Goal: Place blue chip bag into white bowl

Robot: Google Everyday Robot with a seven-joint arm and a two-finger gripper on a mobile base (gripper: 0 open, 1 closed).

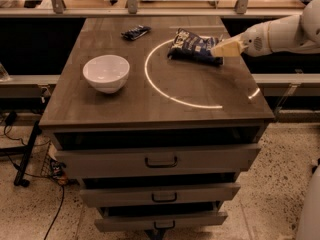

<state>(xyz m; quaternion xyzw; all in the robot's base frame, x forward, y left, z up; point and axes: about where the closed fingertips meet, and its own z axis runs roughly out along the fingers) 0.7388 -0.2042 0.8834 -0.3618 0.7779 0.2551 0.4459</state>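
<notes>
The blue chip bag (192,46) lies on the far right part of the tabletop, dark navy with white lettering. My gripper (218,49) reaches in from the right on a white arm and its cream-coloured tips are at the bag's right edge. The white bowl (106,73) stands upright and empty on the left side of the table, well apart from the bag and gripper.
A small flat dark blue wrapper (135,32) lies at the far edge of the table (150,109). A bright curved light arc (170,86) crosses the tabletop. Drawers (160,159) sit below the front edge. A rail with posts runs behind.
</notes>
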